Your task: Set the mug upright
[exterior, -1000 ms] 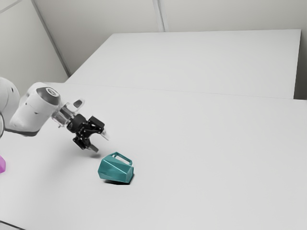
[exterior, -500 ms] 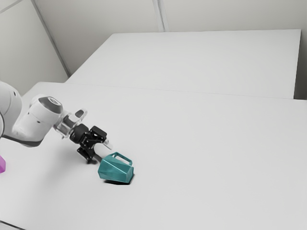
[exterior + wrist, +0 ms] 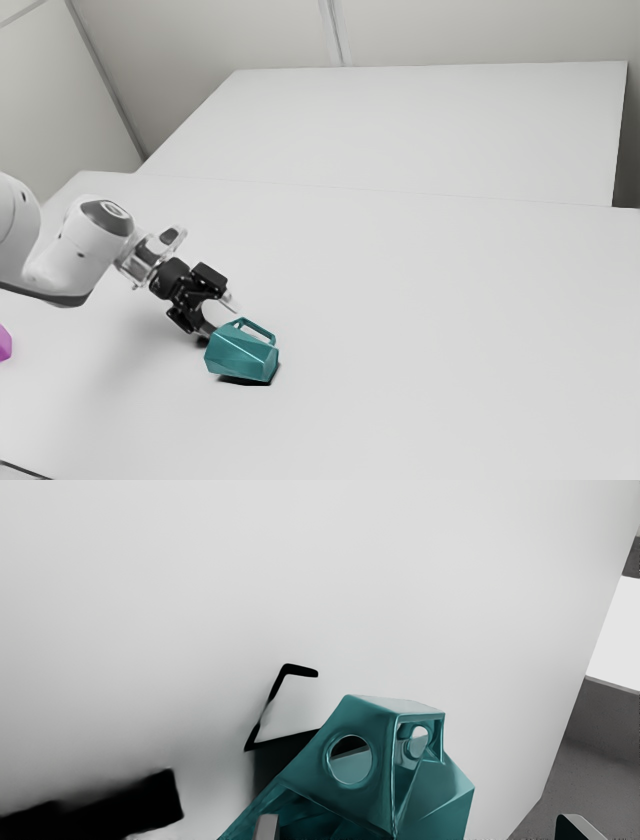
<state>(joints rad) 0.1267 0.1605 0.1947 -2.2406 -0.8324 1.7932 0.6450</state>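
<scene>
One teal faceted mug (image 3: 242,353) lies on its side on the white worktop (image 3: 450,270), its wall rather than its base taking the weight, so it is not upright. Taking twelve o'clock as the exterior view's top, the black two-finger end effector (image 3: 222,320) is just off the mug's ten o'clock side, angled down toward it. Its fingers stand wide apart, released and grasping nothing; whether either one touches the mug, I cannot tell. In the wrist view one fingertip (image 3: 267,828) overlaps the mug near its dark hollow, and the handle comes between the two fingers. That spread seems meant to leave room for the handle or a wall to be taken from opposite sides.

The long axis lies nearly flat, running roughly from half past nine to half past three. The mouth appears to point to the nine-thirty end, toward the arm, with the base probably opposite. The angular handle (image 3: 258,331) juts out toward one o'clock, and its bent shadow (image 3: 300,670) falls on the worktop. Far off at nine o'clock, a magenta object (image 3: 4,343) sits at the exterior view's edge.
</scene>
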